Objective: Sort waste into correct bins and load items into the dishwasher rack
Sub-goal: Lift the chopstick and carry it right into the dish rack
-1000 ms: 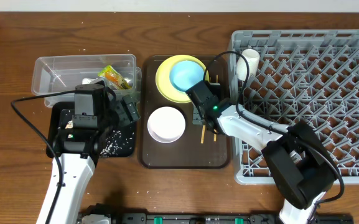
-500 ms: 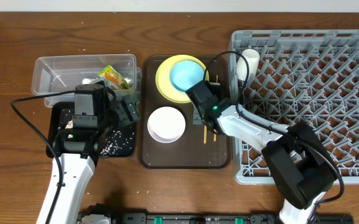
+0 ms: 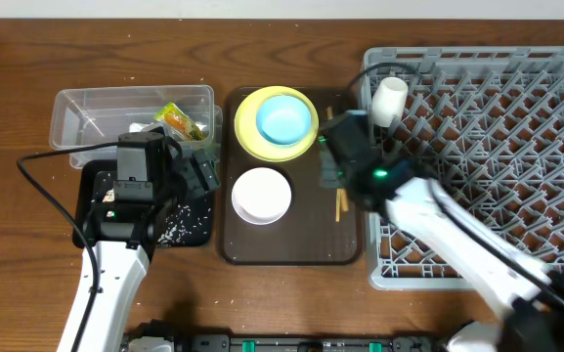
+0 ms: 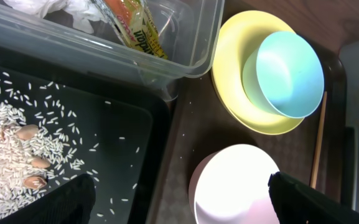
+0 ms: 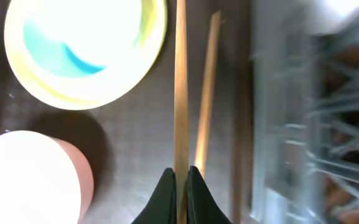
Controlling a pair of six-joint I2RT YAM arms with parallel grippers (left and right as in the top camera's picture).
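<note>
my right gripper (image 5: 180, 179) is pinched tight on one chopstick (image 5: 180, 81) at the brown tray's (image 3: 291, 249) 3 o'clock side, and the second chopstick (image 5: 206, 87) lies just beside it. my left gripper (image 4: 179, 182) hangs spread wide and empty over the black tub (image 3: 189, 230) of rice (image 4: 5, 149). the light blue bowl (image 3: 284, 119) sits in the yellow plate (image 3: 258, 142) at the tray's 12 o'clock. the white cup (image 3: 390, 98) stands in the rack's (image 3: 516, 147) 10 o'clock corner.

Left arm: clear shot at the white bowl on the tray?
Probably yes: the white bowl sits open just right of the left gripper, with nothing between them; the right gripper pinches a chopstick, clear of it.
</note>
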